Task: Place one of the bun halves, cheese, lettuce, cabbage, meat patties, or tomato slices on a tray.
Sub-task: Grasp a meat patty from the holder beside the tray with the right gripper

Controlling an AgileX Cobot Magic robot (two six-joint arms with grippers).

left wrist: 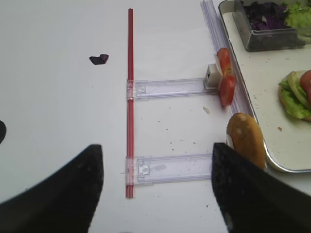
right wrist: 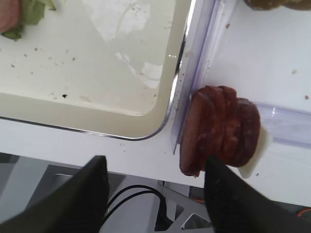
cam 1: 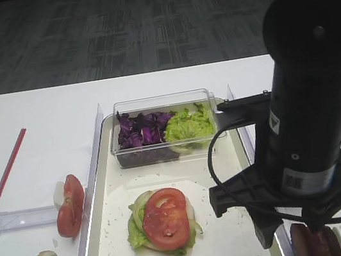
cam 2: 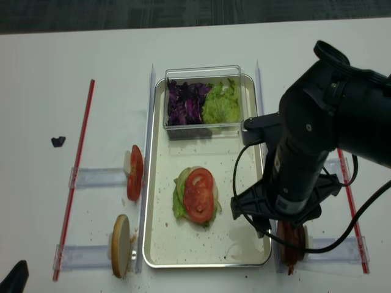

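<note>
The meat patties (right wrist: 221, 128) stand on edge in a stack just right of the tray (right wrist: 97, 73), against a clear rail. My right gripper (right wrist: 155, 194) hangs open over the tray's right edge; its right finger (right wrist: 233, 194) overlaps the stack's lower edge, and nothing sits between the jaws. On the tray (cam 2: 238, 201) lies lettuce topped with a tomato slice (cam 2: 198, 195). More tomato slices (left wrist: 225, 75) and a bun half (left wrist: 245, 138) stand on edge left of the tray. My left gripper (left wrist: 155, 189) is open and empty over the bare table there.
A clear box at the tray's far end holds cabbage (cam 2: 186, 102) and lettuce (cam 2: 221, 105). A red strip (left wrist: 129, 97) and clear rails (left wrist: 170, 88) lie on the left. A purple scrap (left wrist: 99, 59) sits farther left. The right arm (cam 2: 305, 152) hides the tray's right side.
</note>
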